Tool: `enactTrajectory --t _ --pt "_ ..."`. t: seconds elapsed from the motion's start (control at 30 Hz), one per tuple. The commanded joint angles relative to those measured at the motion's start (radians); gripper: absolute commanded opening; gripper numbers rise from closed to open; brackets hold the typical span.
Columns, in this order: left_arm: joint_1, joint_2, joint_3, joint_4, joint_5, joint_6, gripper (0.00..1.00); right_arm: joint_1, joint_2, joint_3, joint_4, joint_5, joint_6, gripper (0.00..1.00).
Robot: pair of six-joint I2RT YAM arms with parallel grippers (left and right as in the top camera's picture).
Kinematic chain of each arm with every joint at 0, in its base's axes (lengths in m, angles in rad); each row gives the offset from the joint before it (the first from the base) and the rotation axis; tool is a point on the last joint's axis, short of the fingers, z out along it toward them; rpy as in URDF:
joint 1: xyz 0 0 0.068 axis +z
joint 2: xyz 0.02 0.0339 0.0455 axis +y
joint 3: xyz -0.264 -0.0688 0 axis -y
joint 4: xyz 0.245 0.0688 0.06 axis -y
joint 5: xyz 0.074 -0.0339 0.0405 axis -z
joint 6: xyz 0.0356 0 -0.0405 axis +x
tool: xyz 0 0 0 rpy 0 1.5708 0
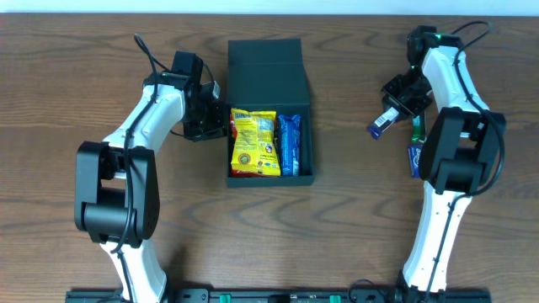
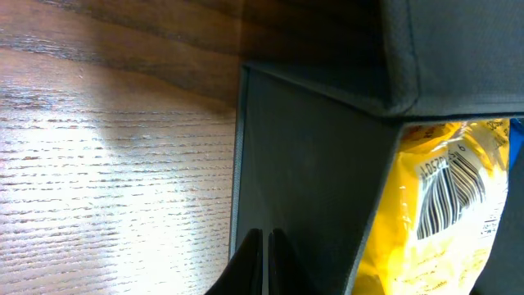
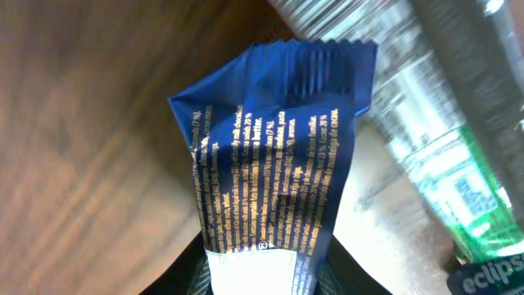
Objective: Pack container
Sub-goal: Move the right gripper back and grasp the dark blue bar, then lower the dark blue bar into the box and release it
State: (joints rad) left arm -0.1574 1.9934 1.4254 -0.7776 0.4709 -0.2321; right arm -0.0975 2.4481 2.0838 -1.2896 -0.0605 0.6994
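Well, the container (image 1: 268, 71) sits in the middle of the table (image 1: 354, 227) with its lid flipped open at the far side. Inside it, a yellow packet (image 1: 253, 139) and a light blue packet (image 1: 289, 143) lie side by side. Something red peeks out from under the yellow packet at the near end, but most of it is hidden.

The left gripper (image 1: 209, 118) is just beside the container's left wall. Its fingers are pressed together with nothing between them. It is hard to tell if it touches the wall.

Well to the right of the container, the right gripper (image 1: 389, 114) pinches one end of a dark blue packet (image 3: 274, 164). The gold writing on the packet is too tiny to read. A green pack (image 3: 483, 233) lies near it, cut off by the edge of the right wrist view, its own clear wrapper blurry. Another blue thing is half hidden under the right arm.

Between the container and the right gripper there is only bare wood. The wood on the near side of the container is bare too.
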Motion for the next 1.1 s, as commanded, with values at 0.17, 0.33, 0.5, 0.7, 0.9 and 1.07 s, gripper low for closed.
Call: enactTrajectory --t 0.17,0.33,0.5,0.7,0.9,1.07 --pt "0.002 -0.019 0.018 0.000 -0.011 0.000 0.06 0.094 0.011 0.280 -0.123 -0.034 -0.368 0.02" --pt "0.002 -0.019 0.018 0.000 -0.011 0.000 0.06 0.226 0.011 0.454 -0.248 -0.034 -0.613 0.01" --pt "0.008 -0.019 0.018 0.000 -0.010 0.000 0.06 0.380 0.011 0.508 -0.335 -0.044 -0.649 0.01" --pt "0.046 -0.019 0.018 -0.004 -0.010 0.000 0.06 0.484 0.011 0.505 -0.394 -0.049 -0.632 0.01" --pt "0.076 -0.019 0.018 -0.003 -0.010 0.002 0.06 0.559 0.011 0.443 -0.395 -0.085 -0.586 0.01" --pt "0.078 -0.019 0.018 -0.003 -0.009 0.009 0.06 0.612 0.011 0.306 -0.373 -0.087 -0.470 0.01"
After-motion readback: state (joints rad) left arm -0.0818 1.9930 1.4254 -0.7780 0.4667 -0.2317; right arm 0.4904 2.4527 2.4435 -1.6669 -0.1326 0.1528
